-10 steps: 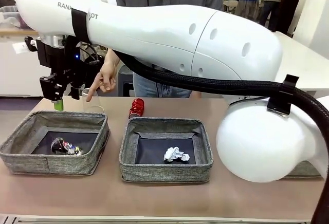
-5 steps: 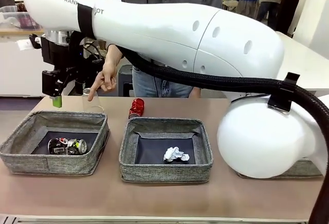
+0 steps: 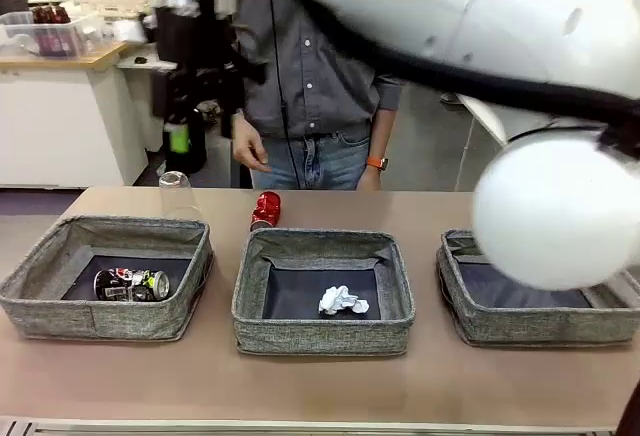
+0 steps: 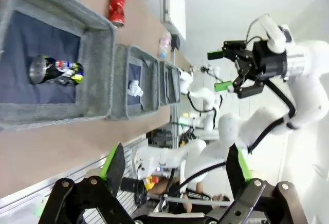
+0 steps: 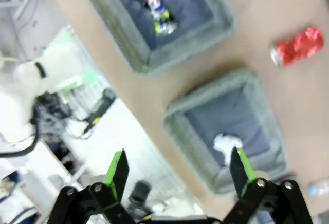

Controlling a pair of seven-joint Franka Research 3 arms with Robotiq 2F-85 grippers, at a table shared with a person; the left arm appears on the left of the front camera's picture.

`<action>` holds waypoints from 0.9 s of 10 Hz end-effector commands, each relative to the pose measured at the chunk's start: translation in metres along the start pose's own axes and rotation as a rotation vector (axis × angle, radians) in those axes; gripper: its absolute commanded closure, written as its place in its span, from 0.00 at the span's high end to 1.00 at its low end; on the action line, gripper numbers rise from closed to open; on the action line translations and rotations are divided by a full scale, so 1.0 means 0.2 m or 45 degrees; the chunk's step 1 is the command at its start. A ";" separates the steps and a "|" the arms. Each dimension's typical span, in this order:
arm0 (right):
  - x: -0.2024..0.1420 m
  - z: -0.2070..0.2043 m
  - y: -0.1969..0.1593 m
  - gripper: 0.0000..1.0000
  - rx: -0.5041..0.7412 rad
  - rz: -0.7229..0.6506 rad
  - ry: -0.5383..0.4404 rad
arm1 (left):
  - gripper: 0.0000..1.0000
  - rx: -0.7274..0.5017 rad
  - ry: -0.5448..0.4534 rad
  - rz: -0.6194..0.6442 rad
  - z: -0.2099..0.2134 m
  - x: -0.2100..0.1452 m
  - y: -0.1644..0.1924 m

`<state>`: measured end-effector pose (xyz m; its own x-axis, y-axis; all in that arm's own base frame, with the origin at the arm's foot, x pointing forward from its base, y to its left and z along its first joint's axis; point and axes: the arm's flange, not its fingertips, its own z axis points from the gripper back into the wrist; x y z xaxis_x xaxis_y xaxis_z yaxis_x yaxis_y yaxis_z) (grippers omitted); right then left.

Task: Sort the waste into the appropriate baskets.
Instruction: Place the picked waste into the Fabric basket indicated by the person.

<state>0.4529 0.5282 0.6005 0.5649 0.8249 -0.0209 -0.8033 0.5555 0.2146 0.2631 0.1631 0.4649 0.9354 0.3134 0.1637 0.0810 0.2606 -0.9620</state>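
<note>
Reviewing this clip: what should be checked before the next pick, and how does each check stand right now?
1. The right gripper open and empty: ok.
2. The left gripper open and empty: ok.
3. The crushed can inside the left basket: ok.
4. All waste binned: not ok, red can and clear cup sit on the table.
5. The person's hand away from the red can: ok.
6. Room in the right basket: ok.

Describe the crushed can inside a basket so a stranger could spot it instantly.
On the tan table, three grey baskets stand in a row. In the left basket, on its dark bottom, lies the crushed can. It is dark with colourful print, unlike the red can outside the baskets.
</note>
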 end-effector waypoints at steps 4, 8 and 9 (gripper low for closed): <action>-0.57 -0.10 -0.24 1.00 0.299 -0.190 0.507 | 1.00 0.028 0.244 -0.073 -0.42 -0.05 -0.05; -0.95 -0.12 -0.31 1.00 0.313 -0.378 0.325 | 1.00 0.048 0.385 -0.144 -0.66 -0.10 -0.16; -1.01 -0.12 -0.34 1.00 0.366 -0.453 0.223 | 1.00 0.019 0.396 -0.165 -0.72 -0.11 -0.19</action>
<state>0.4273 0.3440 0.6052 0.7295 0.5916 -0.3434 -0.4714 0.7986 0.3742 0.3083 0.0320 0.4808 0.9797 -0.0352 0.1972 0.1982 0.3123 -0.9291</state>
